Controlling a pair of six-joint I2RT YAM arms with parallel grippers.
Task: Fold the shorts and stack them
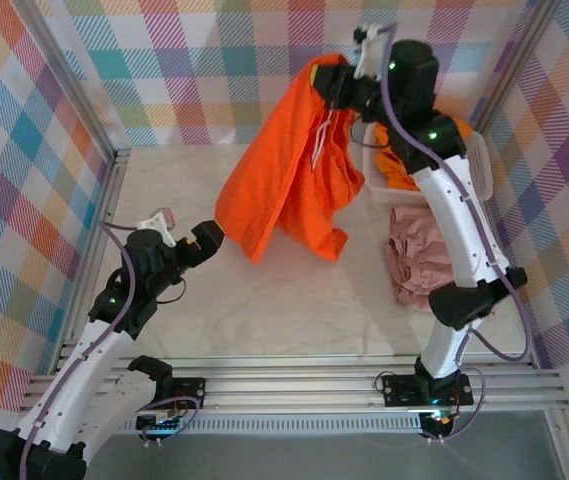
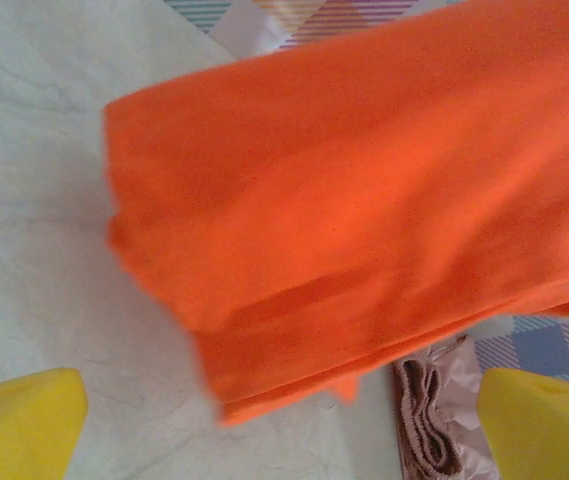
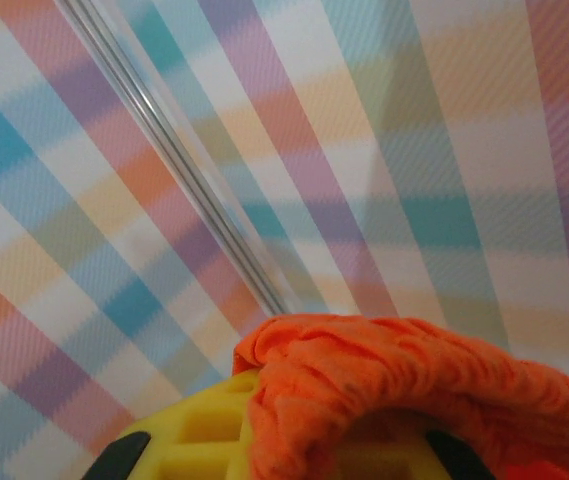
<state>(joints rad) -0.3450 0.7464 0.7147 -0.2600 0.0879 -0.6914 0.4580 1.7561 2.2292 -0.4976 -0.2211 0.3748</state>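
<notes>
The right hand [image 1: 342, 92] grips the orange shorts [image 1: 289, 185] by the waistband, cloth hanging below it; the wide-open left hand [image 1: 210, 238], just beside the lower hem, should pinch that corner squarely

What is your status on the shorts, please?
Right gripper shut on orange shorts, held high. Left gripper open beside the hanging hem. Pink shorts on table by basket.

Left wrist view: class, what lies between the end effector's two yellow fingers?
Bare table and the lower edge of the hanging orange shorts, seen in the left wrist view; the pink shorts lie near one finger. The left end effector is open.
</notes>
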